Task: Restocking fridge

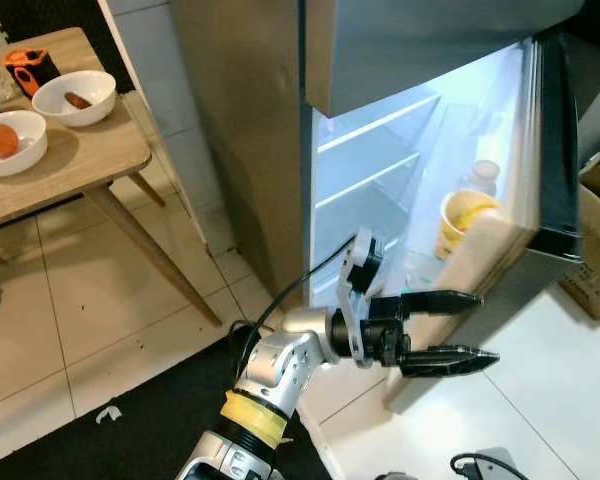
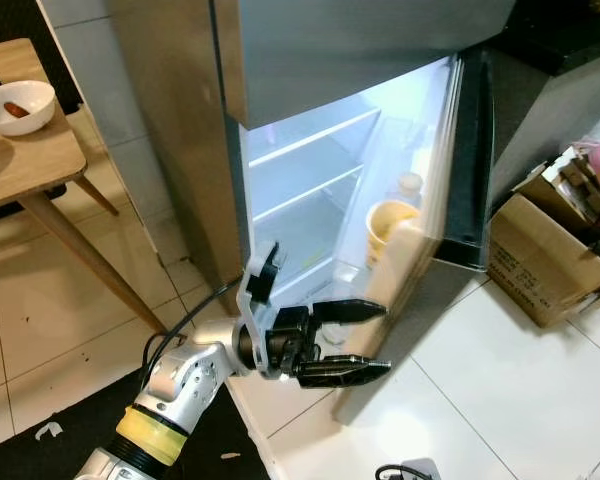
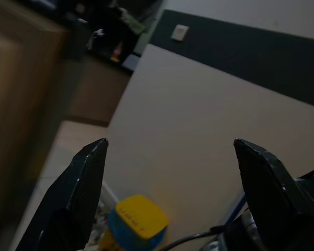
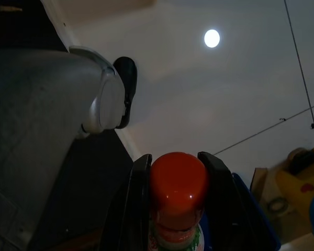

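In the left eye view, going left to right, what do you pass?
Bowl holding an orange fruit → second white bowl → wooden table → fridge shelves → left pincer, open → cardboard box.

bottle (image 4: 177,209): lower body cut off | yellow container (image 3: 136,225): blurred, partly cut off

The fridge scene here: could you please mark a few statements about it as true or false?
1. The fridge door is open. True.
2. The left tool grips a cup. False: its fingers are apart with nothing between them, in front of the open fridge.
3. The right tool is shut on a red-capped bottle. True.
4. Both bowls on the wooden table are empty. False: each holds some food.
5. A yellow cup sits in the door shelf. True.
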Tool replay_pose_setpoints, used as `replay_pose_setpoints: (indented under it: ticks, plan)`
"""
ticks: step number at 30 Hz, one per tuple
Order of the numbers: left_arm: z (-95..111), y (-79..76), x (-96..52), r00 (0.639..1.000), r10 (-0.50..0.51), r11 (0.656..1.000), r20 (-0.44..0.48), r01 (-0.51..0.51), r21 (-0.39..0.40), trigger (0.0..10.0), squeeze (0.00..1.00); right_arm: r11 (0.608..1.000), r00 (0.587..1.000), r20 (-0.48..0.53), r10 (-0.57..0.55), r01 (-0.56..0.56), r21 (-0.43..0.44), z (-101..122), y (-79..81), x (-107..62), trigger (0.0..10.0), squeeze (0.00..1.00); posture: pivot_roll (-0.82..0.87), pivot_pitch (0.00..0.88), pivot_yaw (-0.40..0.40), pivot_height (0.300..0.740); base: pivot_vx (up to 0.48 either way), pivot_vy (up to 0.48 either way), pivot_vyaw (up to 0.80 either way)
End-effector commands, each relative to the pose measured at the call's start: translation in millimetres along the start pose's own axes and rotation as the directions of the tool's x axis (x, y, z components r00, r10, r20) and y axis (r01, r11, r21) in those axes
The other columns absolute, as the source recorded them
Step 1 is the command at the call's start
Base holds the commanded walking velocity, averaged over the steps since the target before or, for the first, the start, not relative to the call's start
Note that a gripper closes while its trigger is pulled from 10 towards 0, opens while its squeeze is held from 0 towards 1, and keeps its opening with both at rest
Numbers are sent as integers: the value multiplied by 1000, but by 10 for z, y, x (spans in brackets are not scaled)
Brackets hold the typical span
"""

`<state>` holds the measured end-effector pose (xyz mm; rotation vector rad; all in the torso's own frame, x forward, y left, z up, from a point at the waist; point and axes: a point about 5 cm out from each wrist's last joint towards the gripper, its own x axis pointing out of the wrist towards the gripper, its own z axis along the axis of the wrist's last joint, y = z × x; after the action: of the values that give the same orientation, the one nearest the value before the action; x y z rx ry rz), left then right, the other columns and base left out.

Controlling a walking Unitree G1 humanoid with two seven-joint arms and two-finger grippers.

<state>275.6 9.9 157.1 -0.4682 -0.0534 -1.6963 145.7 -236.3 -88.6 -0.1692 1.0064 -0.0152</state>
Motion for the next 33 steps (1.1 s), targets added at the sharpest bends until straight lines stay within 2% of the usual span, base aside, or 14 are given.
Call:
replay_pose_setpoints:
  ticks: [1, 6, 8, 9, 10, 11, 12, 14, 16, 17, 20, 22, 27, 33]
  plan:
    - [-218, 131, -364, 979, 196, 980, -58, -197, -28, 10000, 0, 1000, 1000, -26, 3, -3, 23, -74, 24, -11, 10000, 0, -115, 191, 5, 740, 0, 0, 0]
    - [-476, 185, -774, 907, 386, 918, -170, -396, -27, 10000, 0, 1000, 1000, -21, 5, -5, 21, -55, 23, -7, 10000, 0, -112, 188, 5, 740, 0, 0, 0]
    - [-589, 188, -970, 854, 474, 870, -214, -492, -32, 10000, 0, 1000, 1000, -13, 7, -7, 21, -32, 22, -2, 10000, 0, -111, 186, 4, 740, 0, 0, 0]
    - [-710, 182, -1188, 777, 574, 797, -259, -602, -38, 10000, 0, 1000, 1000, -3, 10, -10, 19, -3, 23, 4, 10000, 0, -108, 180, 6, 740, 0, 0, 0]
    - [-710, 182, -1188, 777, 574, 797, -259, -602, -38, 10000, 0, 1000, 1000, -3, 10, -10, 19, -3, 23, 4, 10000, 0, -108, 180, 6, 740, 0, 0, 0]
    - [-841, 151, -1427, 678, 672, 699, -299, -714, -49, 10000, 0, 1000, 1000, 7, 12, -12, 13, 32, 25, 11, 10000, 0, -110, 172, 8, 740, 0, 0, 0]
    - [-841, 151, -1427, 678, 672, 699, -299, -714, -49, 10000, 0, 1000, 1000, 7, 12, -12, 13, 32, 25, 11, 10000, 0, -110, 172, 8, 740, 0, 0, 0]
    - [-1053, 40, -1835, 451, 822, 462, -348, -885, -55, 10000, 0, 1000, 999, 30, 22, -22, -1, 114, 40, 28, 10000, 0, -112, 161, 6, 740, 0, 0, 0]
    - [-1190, -72, -2053, 305, 876, 310, -374, -950, -49, 10000, 0, 999, 998, 52, 35, -34, -23, 183, 57, 40, 10000, 0, -111, 152, 2, 740, 0, 0, 0]
    - [-1190, -72, -2053, 305, 876, 310, -374, -950, -49, 10000, 0, 999, 998, 52, 35, -34, -23, 183, 57, 40, 10000, 0, -111, 152, 2, 740, 0, 0, 0]
    - [-1395, -295, -2306, 126, 890, 134, -437, -991, -13, 10000, 0, 992, 987, 119, 112, -104, -67, 347, 127, 57, 10000, 0, -109, 143, 0, 740, 0, 0, 0]
    - [-1395, -295, -2306, 126, 890, 134, -437, -991, -13, 10000, 0, 992, 987, 119, 112, -104, -67, 347, 127, 57, 10000, 0, -109, 143, 0, 740, 0, 0, 0]
    - [-1588, -596, -2590, -83, 862, -88, -500, -996, 14, 10000, 0, 918, 874, 288, 392, -354, -177, 794, 405, 33, 10000, 0, -113, 133, 0, 740, 0, 0, 0]
    - [-1738, -821, -2704, -170, 814, -182, -555, -983, 34, 10000, 0, 911, 770, 487, 412, -348, -221, 1387, 394, -45, 10000, 0, -108, 130, 0, 740, 0, 0, 0]
